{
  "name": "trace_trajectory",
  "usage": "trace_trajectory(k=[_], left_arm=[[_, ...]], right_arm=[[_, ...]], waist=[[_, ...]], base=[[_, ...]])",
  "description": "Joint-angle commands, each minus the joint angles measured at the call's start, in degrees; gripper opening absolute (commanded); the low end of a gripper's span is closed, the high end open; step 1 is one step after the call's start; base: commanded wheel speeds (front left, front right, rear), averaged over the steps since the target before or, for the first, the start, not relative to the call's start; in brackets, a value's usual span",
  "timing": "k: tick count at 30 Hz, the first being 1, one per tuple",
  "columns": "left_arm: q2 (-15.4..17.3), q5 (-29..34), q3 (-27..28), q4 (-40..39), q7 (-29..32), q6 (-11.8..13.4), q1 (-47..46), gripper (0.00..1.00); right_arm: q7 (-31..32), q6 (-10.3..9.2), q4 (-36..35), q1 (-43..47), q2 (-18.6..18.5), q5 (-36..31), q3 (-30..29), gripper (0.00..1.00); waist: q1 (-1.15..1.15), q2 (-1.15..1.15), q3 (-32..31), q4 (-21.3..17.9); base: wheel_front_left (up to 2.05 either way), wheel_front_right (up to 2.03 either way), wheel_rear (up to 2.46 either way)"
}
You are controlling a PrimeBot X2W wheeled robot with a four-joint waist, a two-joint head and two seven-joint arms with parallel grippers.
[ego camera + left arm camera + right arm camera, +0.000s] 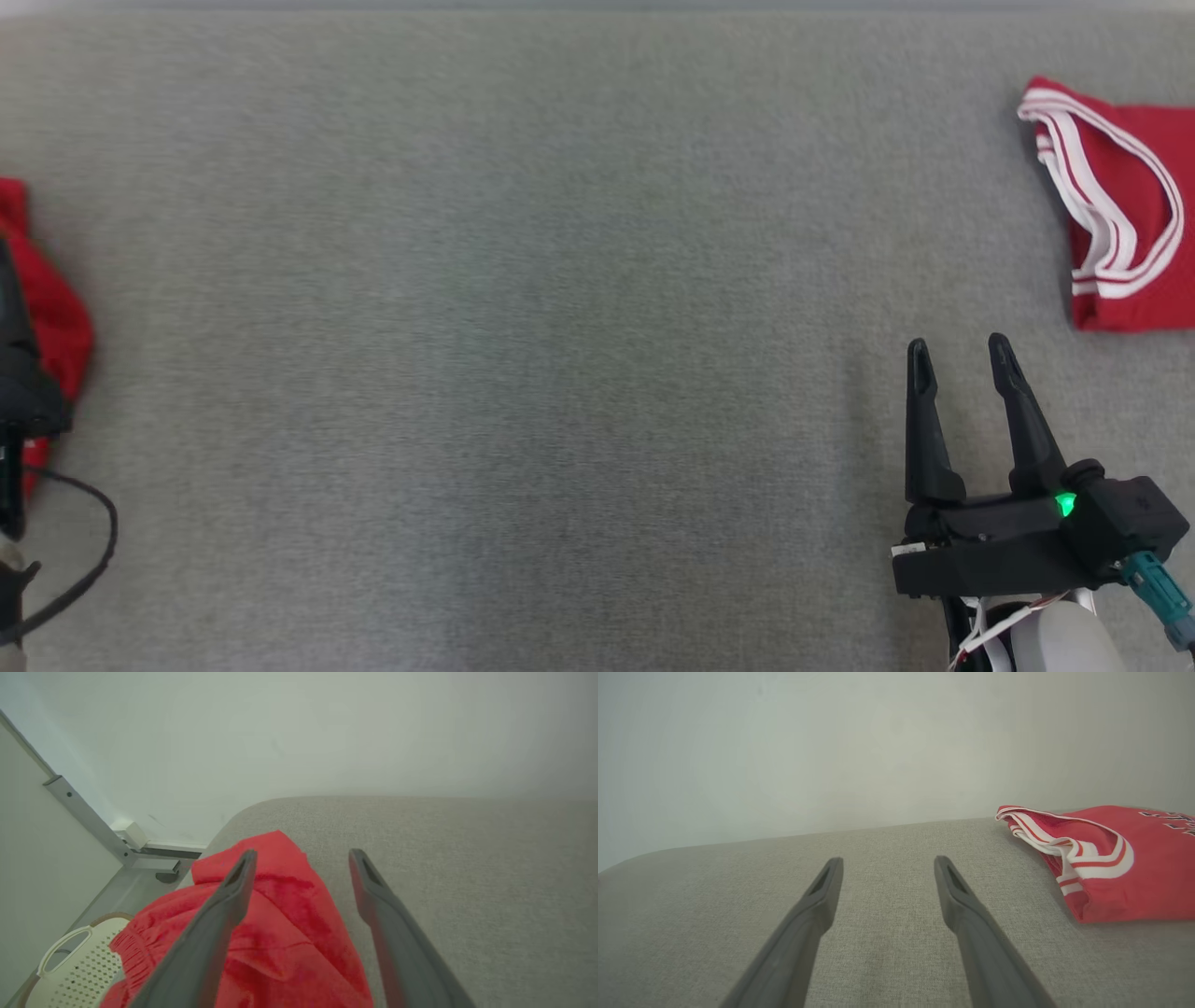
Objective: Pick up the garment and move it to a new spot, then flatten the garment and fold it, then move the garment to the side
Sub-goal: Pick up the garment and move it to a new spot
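Head view: crumpled red garment (58, 322) at 9 o'clock on the bench (523, 355); folded jersey (1125, 233) at 2 o'clock
Left pincer (303, 856): wide, empty, over the garment; contact unclear
Right pincer (959, 347): wide, empty, at 4 o'clock
Handling: likely light, limp, prone to sag and bunch
Hold: pinch the gathered waistband (133, 947), probably the firmest part

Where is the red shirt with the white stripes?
The striped red shirt lies at the head view's far right on the grey cloth surface, beyond the right gripper, not touching it.
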Motion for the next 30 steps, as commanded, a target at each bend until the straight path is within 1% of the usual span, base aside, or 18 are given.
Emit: trace_trajectory(k=[1,4,6,8,13,15,18,19,20,22,25,28,30], left_arm=[[0.89,-1.29,-0.37,2.97,1.45,0.14,-1.36,1.00],[1.49,-1.80,-0.86,5.64,2.28,0.15,-2.57,1.00],[1.90,-2.24,-0.73,9.19,4.52,0.16,-3.13,1.00],[2.44,-2.28,-0.77,12.21,6.63,1.06,-3.99,1.00],[1.96,-4.00,-0.05,19.58,14.06,3.13,-5.50,1.00],[1.79,-4.60,0.14,21.07,16.05,3.71,-5.79,1.00],[1.47,-5.24,0.31,22.43,18.08,3.84,-6.21,1.00],[1.51,-5.15,0.16,22.54,18.19,3.80,-6.20,0.45],[1.53,-5.16,0.02,22.45,17.71,3.65,-6.20,0.00],[1.28,-5.15,-0.29,22.38,17.03,3.16,-6.46,0.00],[1.68,-4.10,-1.43,21.14,14.23,2.72,-7.30,0.00],[2.09,-3.22,-2.84,18.96,10.74,1.99,-9.66,0.00],[1.85,-2.02,-4.63,16.43,7.04,1.39,-11.54,0.00]], right_arm=[[-0.07,-0.09,-0.38,-0.43,0.08,-0.28,0.19,1.00],[-0.07,-0.09,-0.37,-0.68,0.05,-0.55,0.31,1.00],[-0.07,-0.09,-0.37,-0.88,0.06,-0.67,0.50,1.00],[-0.07,-0.09,-0.30,-0.98,0.06,-0.71,0.71,1.00],[-0.07,-0.09,0.04,-0.64,0.06,-1.09,1.06,1.00],[-0.07,-0.09,0.19,-0.56,0.05,-1.39,1.21,1.00],[-0.07,-0.09,0.39,-0.60,0.05,-1.58,1.40,1.00],[-0.07,-0.09,0.49,-0.63,0.05,-1.57,1.46,1.00],[-0.07,-0.09,0.59,-0.61,0.05,-1.62,1.47,1.00],[-0.07,-0.09,0.78,-0.40,0.06,-1.76,1.40,1.00],[-0.07,-0.09,1.09,0.25,0.05,-1.66,1.29,1.00],[-0.07,-0.09,1.33,1.03,0.06,-1.44,1.25,1.00],[-0.07,-0.09,1.54,1.29,0.03,-1.18,1.30,1.00]], waist=[[-0.01,-0.01,3.43,-3.19],[-0.01,-0.01,3.66,-3.28],[-0.01,-0.01,3.72,-3.29],[-0.01,-0.01,3.69,-3.27],[-0.01,-0.01,3.25,-2.89],[-0.01,-0.01,3.04,-2.81],[-0.01,-0.01,2.74,-2.80],[-0.01,-0.01,2.62,-2.81],[-0.01,-0.01,2.49,-2.80],[-0.01,-0.01,2.07,-2.61],[-0.01,-0.01,1.20,-2.13],[-0.01,-0.01,-0.07,-1.18],[-0.01,-0.01,-1.65,-0.25]], base=[[0.00,0.00,0.00],[0.00,0.00,0.00],[0.00,0.00,0.00],[0.00,0.00,0.00],[0.00,0.00,0.00],[0.00,0.00,0.00],[0.00,0.00,0.00],[0.00,0.00,0.00],[0.00,0.00,0.00],[0.00,0.00,0.00],[0.00,0.00,0.00],[0.00,0.00,0.00],[0.00,0.00,0.00]])
